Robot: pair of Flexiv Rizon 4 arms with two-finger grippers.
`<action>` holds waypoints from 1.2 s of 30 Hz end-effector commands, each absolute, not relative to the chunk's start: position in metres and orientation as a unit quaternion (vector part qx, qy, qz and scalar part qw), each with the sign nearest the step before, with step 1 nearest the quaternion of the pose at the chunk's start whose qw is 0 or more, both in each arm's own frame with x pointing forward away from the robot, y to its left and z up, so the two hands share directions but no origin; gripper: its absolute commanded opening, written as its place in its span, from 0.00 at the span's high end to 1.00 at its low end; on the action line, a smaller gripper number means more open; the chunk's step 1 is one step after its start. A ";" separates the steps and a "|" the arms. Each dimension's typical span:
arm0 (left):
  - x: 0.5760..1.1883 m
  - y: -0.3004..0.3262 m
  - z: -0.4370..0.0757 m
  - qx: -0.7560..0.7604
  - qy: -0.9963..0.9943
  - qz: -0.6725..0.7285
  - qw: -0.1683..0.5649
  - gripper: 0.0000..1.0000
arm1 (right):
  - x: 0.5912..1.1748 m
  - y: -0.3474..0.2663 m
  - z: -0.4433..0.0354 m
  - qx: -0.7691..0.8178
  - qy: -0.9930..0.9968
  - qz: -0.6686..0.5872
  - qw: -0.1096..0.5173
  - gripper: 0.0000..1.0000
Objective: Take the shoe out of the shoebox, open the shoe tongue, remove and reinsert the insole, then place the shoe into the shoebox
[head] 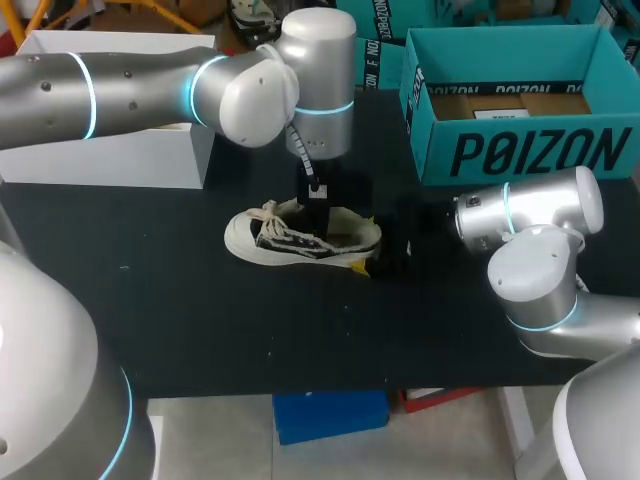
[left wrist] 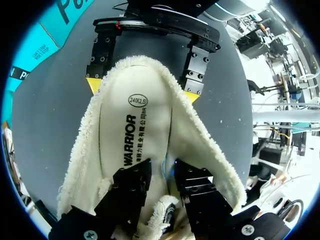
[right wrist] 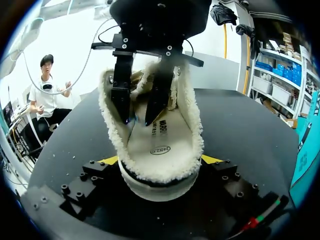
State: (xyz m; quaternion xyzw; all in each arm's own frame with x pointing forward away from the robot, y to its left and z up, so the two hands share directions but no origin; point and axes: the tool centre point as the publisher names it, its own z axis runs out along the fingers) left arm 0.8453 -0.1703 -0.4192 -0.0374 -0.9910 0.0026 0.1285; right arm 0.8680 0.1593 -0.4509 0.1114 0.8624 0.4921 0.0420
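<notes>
The shoe [head: 300, 238] is lying on the black table [head: 200, 320], outside the blue shoebox [head: 520, 150]. The right hand [right wrist: 160, 161] is squeezing its heel from both sides. The left hand [right wrist: 136, 120] is sitting down inside the shoe, partly hiding there. I cannot tell if it is pinching anything.

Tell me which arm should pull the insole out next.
Left. The left gripper, open, reaches into the shoe over the insole; the right gripper is clamped on the heel, steadying it.

Cream shoe [head: 300, 238] with perhaps black side markings, teal shoebox [head: 530, 150], black table [head: 200, 320].
</notes>
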 end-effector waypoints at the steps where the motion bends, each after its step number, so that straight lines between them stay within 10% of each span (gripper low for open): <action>1: 0.833 -0.171 -0.443 -0.030 -0.994 0.002 0.104 0.69 | 0.871 0.164 -0.457 0.114 0.863 0.491 0.042 1.00; 36: 0.884 -0.150 -0.571 0.104 -0.970 -0.089 -0.199 0.80 | 0.871 0.164 -0.457 0.114 0.863 0.491 0.042 1.00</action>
